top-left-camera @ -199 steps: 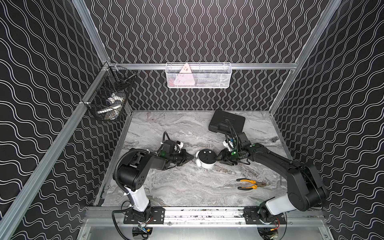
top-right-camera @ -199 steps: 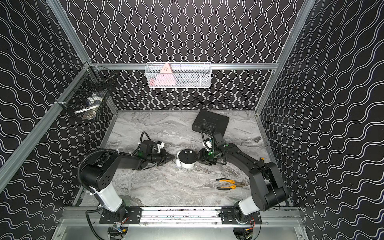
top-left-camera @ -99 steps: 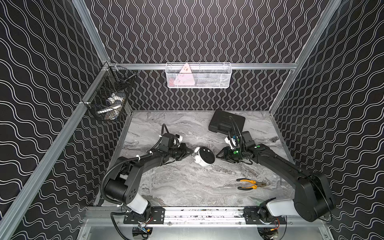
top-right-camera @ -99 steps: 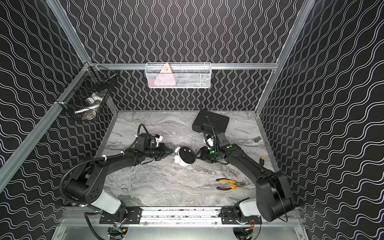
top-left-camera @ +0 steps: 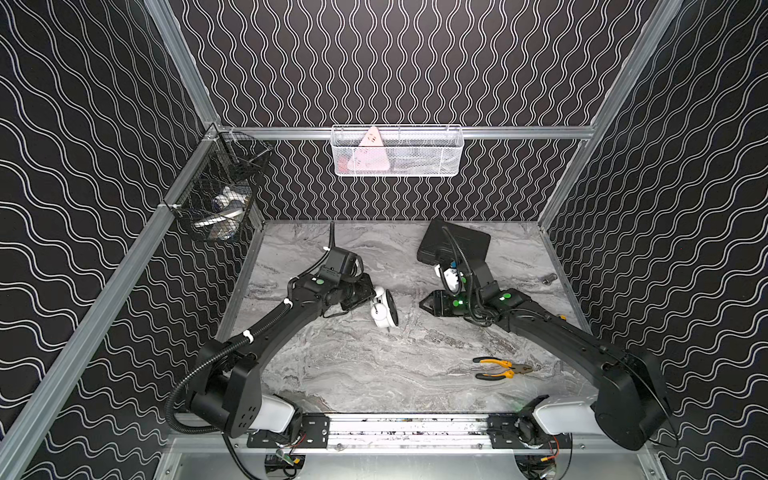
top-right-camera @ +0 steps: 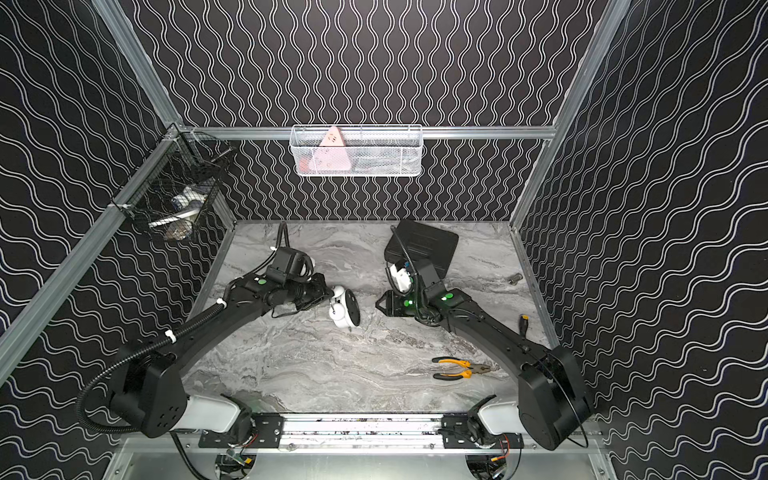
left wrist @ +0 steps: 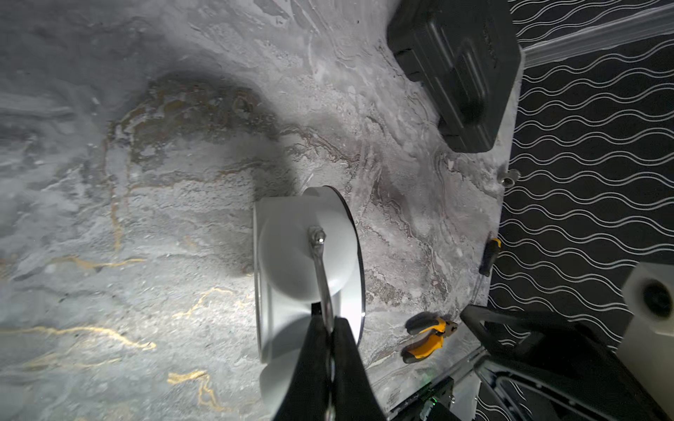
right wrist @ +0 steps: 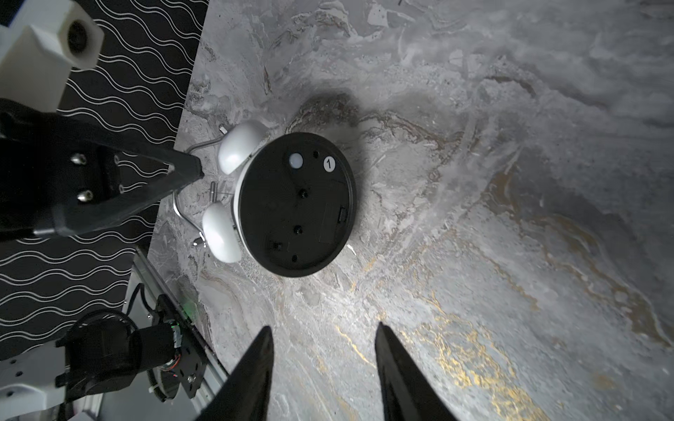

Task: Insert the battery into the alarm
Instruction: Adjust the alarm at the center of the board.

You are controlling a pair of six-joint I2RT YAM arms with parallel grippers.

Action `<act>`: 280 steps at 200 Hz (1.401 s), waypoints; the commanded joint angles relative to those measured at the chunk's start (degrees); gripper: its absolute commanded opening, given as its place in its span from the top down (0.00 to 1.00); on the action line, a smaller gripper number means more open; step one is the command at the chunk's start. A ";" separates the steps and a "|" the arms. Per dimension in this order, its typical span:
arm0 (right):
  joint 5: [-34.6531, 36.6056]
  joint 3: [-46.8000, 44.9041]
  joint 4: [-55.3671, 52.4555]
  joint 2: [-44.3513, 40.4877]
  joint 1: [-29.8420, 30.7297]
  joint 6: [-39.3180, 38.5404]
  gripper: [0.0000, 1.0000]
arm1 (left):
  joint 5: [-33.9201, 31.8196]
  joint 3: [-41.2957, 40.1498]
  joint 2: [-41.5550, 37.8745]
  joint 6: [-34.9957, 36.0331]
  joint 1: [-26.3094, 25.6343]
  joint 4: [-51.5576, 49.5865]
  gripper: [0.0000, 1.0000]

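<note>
The left gripper (left wrist: 330, 324) is clenched on the wire handle (left wrist: 320, 266) of the alarm (top-left-camera: 384, 309), mid-frame in both top views. The right gripper (right wrist: 324, 328) gapes empty before its black back (right wrist: 297, 204). The alarm is probably light and rigid, and likely to swivel on that thin wire; the rim looks a steadier hold. No battery is visible.

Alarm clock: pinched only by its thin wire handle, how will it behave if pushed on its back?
The left gripper pinches only the thin wire handle of the alarm clock, so a push would probably swing or twist it. Its round body could roll if released. It looks like light plastic.
</note>
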 commanded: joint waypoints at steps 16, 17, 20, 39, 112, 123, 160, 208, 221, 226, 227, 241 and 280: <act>6.92 -0.19 10.58 0.87 5.88 -1.40 0.53 | -6.03 4.15 1.24 -2.58 -1.99 -5.90 1.00; 7.14 -0.14 10.79 0.89 6.07 -1.42 0.53 | -6.13 4.39 1.35 -2.56 -2.10 -6.13 1.00; 7.93 0.00 11.27 1.03 6.57 -1.50 0.53 | -6.52 5.00 1.68 -2.61 -2.31 -6.67 1.00; 12.41 1.10 13.46 2.23 9.99 -2.05 0.53 | -8.25 7.48 3.11 -2.48 -3.79 -8.49 1.00; 13.38 1.21 28.68 9.06 14.47 2.16 0.71 | -6.38 8.55 5.11 -6.10 -4.78 -7.06 1.00; 12.18 1.27 30.57 10.36 14.51 3.17 0.72 | -5.98 8.84 5.40 -6.31 -4.82 -7.23 1.00; 9.55 1.57 32.34 12.57 14.52 4.92 0.75 | -6.50 9.16 5.50 -6.75 -4.80 -7.73 1.00; 9.88 2.71 30.98 14.51 14.66 2.61 0.69 | -5.44 8.88 6.14 -8.39 -4.85 -7.25 1.00; 11.03 2.46 31.17 15.03 14.69 1.70 0.69 | -5.01 8.92 6.14 -8.98 -4.80 -7.07 1.00; 11.48 2.45 31.07 15.21 14.74 1.23 0.70 | -4.90 8.95 6.16 -9.18 -4.81 -7.00 1.00; 11.57 2.45 31.06 15.27 14.76 1.21 0.70 | -4.82 8.94 6.14 -9.24 -4.79 -6.99 1.00; 12.88 2.28 31.11 15.73 14.78 0.80 0.72 | -4.31 9.20 6.28 -9.17 -4.83 -6.98 1.00; 14.21 2.14 31.22 16.20 14.80 1.60 0.88 | -4.92 9.39 6.18 -8.80 -4.79 -7.86 1.00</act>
